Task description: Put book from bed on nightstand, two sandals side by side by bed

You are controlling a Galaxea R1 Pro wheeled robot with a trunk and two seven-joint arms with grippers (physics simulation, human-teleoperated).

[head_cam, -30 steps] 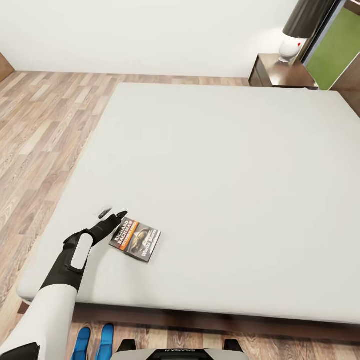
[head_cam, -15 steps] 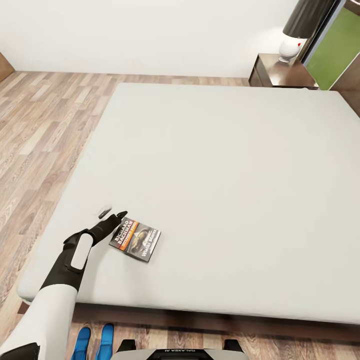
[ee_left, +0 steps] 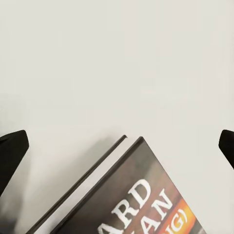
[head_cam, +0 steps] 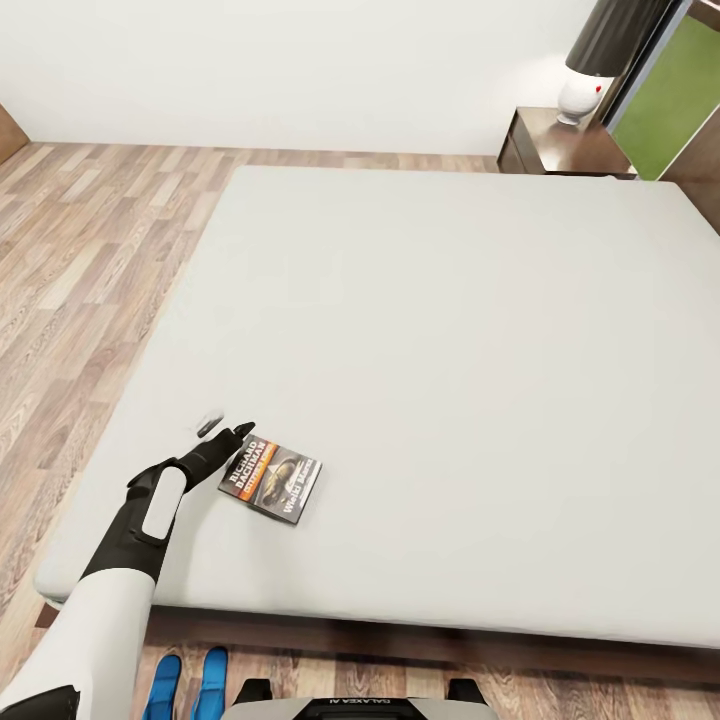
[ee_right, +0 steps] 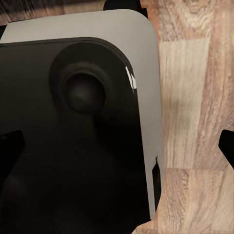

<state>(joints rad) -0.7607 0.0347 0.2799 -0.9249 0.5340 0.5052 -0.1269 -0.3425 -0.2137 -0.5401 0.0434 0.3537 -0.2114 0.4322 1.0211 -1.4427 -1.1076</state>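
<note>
The book (head_cam: 271, 479) lies flat on the bed (head_cam: 430, 330), near the bed's foot edge and toward its left corner, cover up. The left gripper (head_cam: 222, 431) rests low at the book's left corner, its fingers (head_cam: 241, 429) spread apart; in the left wrist view the two dark fingers (ee_left: 12, 151) sit wide at either side, with the book's corner (ee_left: 141, 195) between them and nothing gripped.

Risks, as a judgement: the book is thin and lies flush on the soft mattress, so closing the fingers could slide it away or catch only the cover, letting the pages fan open. Pressing down could bury a fingertip in the bedding instead of getting under the edge.

The nightstand (head_cam: 560, 145) stands beyond the bed's far right corner, well apart from the book; a lamp (head_cam: 600, 55) takes up part of its top, leaving less room to set the book down.

Two blue sandals (head_cam: 188, 683) lie side by side on the floor at the bed's foot, cut off by the picture edge. The right gripper's fingers (ee_right: 12, 146) look apart, close against the robot's dark body (ee_right: 78, 126); its exact place is hard to tell.
</note>
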